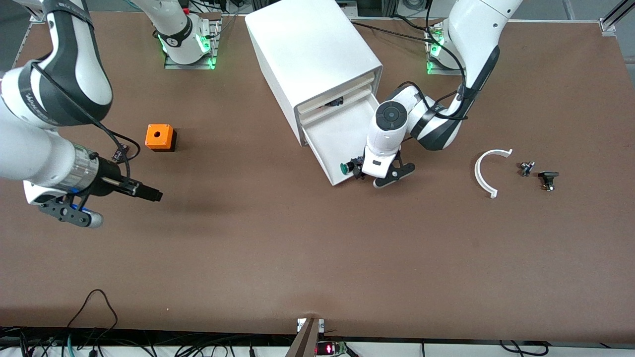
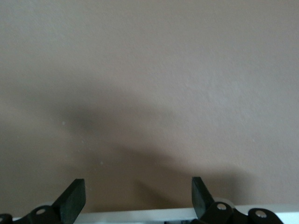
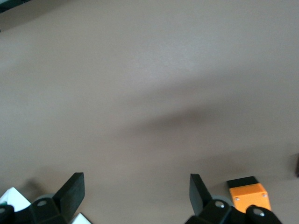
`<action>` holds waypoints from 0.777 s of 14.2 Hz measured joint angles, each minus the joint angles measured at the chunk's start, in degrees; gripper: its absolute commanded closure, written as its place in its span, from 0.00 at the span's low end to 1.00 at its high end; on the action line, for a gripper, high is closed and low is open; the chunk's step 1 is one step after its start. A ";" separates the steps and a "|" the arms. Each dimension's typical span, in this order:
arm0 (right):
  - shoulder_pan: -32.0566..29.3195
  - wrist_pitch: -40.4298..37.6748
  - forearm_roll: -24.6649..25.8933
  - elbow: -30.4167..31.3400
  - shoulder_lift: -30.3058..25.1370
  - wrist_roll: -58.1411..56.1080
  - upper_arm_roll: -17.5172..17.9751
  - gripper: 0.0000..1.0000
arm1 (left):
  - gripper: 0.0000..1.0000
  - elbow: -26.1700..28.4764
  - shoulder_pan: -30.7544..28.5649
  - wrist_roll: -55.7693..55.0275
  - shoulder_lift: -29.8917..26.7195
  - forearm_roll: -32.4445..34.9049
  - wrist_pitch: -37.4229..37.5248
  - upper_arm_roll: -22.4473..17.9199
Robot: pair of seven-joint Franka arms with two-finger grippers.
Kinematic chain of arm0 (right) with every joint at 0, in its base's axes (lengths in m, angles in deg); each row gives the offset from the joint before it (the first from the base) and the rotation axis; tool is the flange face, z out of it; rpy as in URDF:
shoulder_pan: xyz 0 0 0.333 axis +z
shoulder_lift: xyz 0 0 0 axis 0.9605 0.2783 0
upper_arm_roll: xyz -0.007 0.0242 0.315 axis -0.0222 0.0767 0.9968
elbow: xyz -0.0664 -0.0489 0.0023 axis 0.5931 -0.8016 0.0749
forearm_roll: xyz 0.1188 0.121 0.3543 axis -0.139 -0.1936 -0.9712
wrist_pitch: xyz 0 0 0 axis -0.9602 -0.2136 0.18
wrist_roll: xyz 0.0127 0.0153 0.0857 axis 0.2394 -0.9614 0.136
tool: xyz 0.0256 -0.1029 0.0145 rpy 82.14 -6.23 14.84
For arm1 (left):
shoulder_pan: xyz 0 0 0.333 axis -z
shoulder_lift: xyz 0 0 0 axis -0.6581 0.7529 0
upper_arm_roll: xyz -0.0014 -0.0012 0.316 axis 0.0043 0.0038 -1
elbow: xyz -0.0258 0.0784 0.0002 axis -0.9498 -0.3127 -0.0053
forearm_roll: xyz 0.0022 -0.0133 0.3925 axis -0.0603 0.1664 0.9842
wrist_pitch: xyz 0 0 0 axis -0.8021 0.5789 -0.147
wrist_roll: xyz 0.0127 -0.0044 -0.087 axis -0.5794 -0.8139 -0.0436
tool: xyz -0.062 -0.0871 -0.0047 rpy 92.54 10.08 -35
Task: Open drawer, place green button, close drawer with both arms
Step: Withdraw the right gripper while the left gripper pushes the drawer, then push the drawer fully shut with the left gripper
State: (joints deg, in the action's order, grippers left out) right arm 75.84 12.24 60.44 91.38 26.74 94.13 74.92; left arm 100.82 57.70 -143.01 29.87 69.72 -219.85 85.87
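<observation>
The brown bench (image 1: pixel 317 258) carries a big white cabinet (image 1: pixel 310 54) standing between the 2 arm bases, its drawer (image 1: pixel 337 136) pulled out toward the front camera (a lower one of the stack). The right arm (image 1: pixel 44 99) comes in from its end of the bench and hangs over bare bench, nearer the front camera than the orange cube (image 1: pixel 160 137); the right pincer (image 3: pixel 135 196) has its fingers (image 3: pixel 72 191) wide apart with nothing between them, and its wrist view shows the cube close by. The left arm (image 1: pixel 461 64) bends down to the drawer's open front edge. The left pincer (image 2: pixel 138 198) sits at that front edge, fingers (image 2: pixel 74 196) spread apart and empty, a white rim showing just below them in its wrist view. The button (image 1: pixel 346 168), green cap showing, lies in the drawer at its front corner, just beside the left pincer. Toward the left arm's end of the bench lie a white curved piece (image 1: pixel 483 173) and 2 small dark parts (image 1: pixel 538 173)
</observation>
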 measured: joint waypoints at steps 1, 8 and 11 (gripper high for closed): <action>-0.63 0.37 0.00 2.06 -1.79 -2.72 -0.25 0.01 | 0.00 0.10 -0.05 -0.07 0.05 0.00 0.03 0.96; -1.33 0.59 5.18 12.02 -15.00 -16.92 -3.37 0.01 | 0.00 4.84 -7.60 -0.21 0.02 0.00 0.24 14.20; -1.32 0.60 5.85 15.54 -19.88 -17.20 -3.35 0.01 | 0.00 6.75 -8.40 -0.65 0.04 0.00 0.24 17.12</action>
State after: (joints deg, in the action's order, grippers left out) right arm 74.52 12.84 66.29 106.92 6.86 76.93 71.57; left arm 107.57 49.30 -143.66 29.91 69.72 -219.61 102.99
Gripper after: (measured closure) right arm 0.004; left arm 0.000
